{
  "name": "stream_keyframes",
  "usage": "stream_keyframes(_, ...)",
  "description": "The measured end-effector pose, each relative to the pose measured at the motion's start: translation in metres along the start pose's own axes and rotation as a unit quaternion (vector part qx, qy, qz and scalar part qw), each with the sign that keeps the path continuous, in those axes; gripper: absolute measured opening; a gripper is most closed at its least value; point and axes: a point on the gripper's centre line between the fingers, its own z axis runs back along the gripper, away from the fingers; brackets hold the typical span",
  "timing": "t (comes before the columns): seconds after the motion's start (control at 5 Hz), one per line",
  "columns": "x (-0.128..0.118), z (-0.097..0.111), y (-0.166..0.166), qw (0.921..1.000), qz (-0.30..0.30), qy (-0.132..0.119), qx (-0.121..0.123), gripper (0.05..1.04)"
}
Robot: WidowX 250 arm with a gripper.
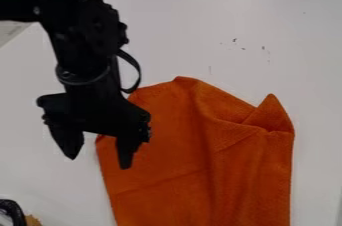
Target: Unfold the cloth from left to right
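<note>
My gripper (99, 161) hangs open at the left of the camera view, its fingers pointing down with nothing between them. One finger is over the white table left of the cloth, the other over the cloth's left part. The orange cloth (160, 182) lies on the table from the centre down to the bottom edge. Its right part is folded and creased, with a raised pointed corner at the upper right. The gripper hides some of the cloth's upper left edge.
The white table (200, 25) surrounds the cloth, with a few small dark specks above it. A black and tan object (15, 214) stands in the bottom left corner. Dark items show along the top right edge.
</note>
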Motion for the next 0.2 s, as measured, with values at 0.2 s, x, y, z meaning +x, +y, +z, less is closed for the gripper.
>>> stream_keyframes(0.2, -0.0093, 0.0035, 0.0183, 0.9997, 0.019, 0.002, 0.015, 0.999)
